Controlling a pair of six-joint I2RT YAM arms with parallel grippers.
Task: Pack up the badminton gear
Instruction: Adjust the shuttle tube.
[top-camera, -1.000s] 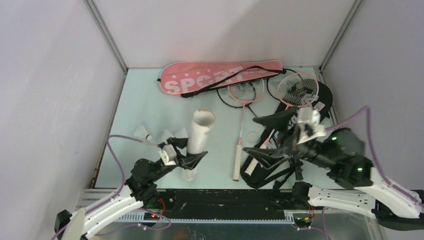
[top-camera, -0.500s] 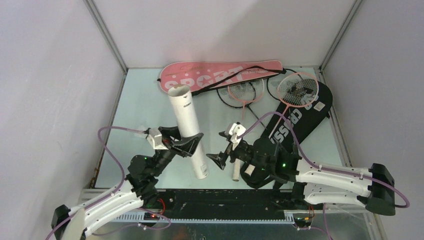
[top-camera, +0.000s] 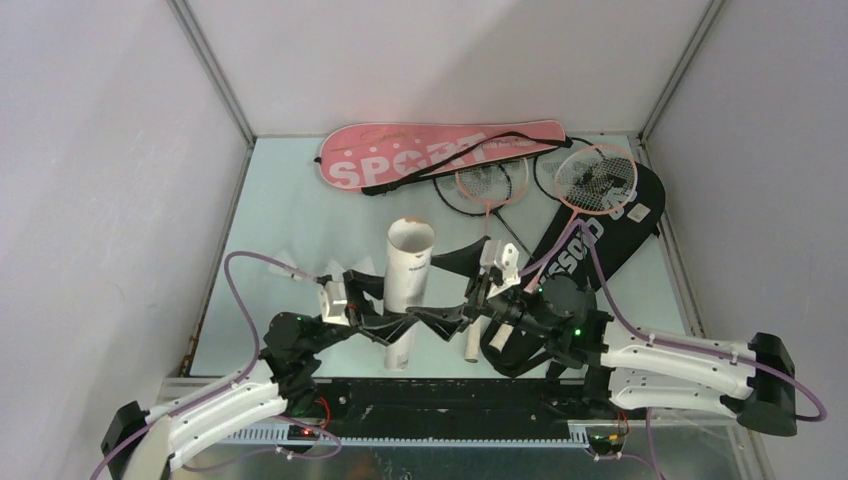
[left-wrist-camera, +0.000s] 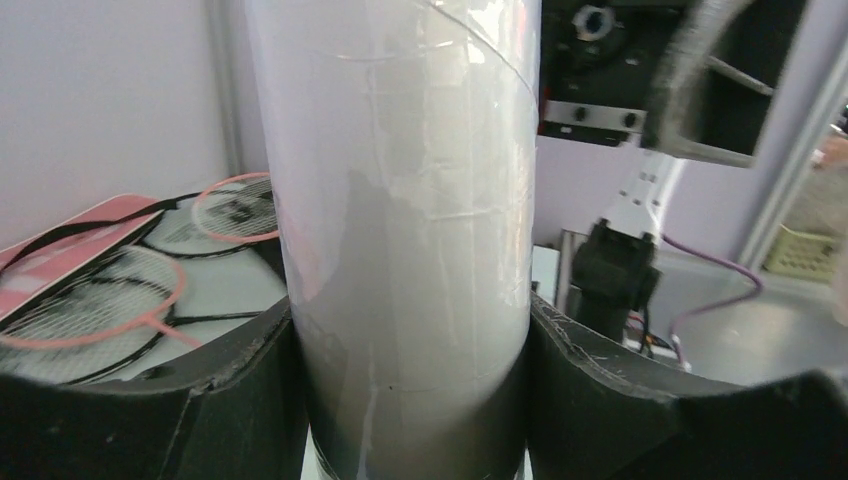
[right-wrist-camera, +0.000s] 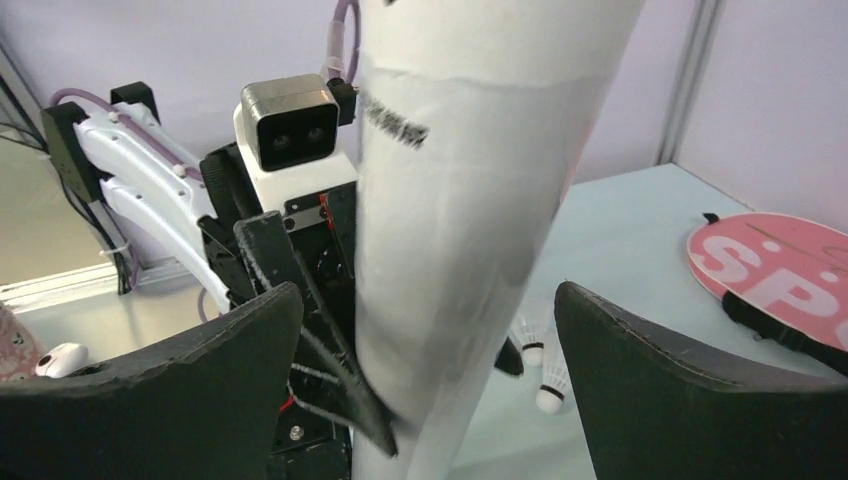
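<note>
My left fingers (left-wrist-camera: 232, 398) hold the white tube (top-camera: 408, 272) low, nearly upright at the near edge of the counter (top-camera: 290, 215), my right fingers (right-wrist-camera: 682, 385) wide around it; I judge it light, slippery and crushable, so a soft grip on the wall is best.

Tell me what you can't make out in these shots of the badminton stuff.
- Inside of the tube: top view shows just its mouth, wrist views only its wall.
- Shuttlecocks: two small ones in the right wrist view; the tube may hide more.
- Black bag: near end under the right arm, top view.
- Print on the tube: blurred, right wrist view.
</note>
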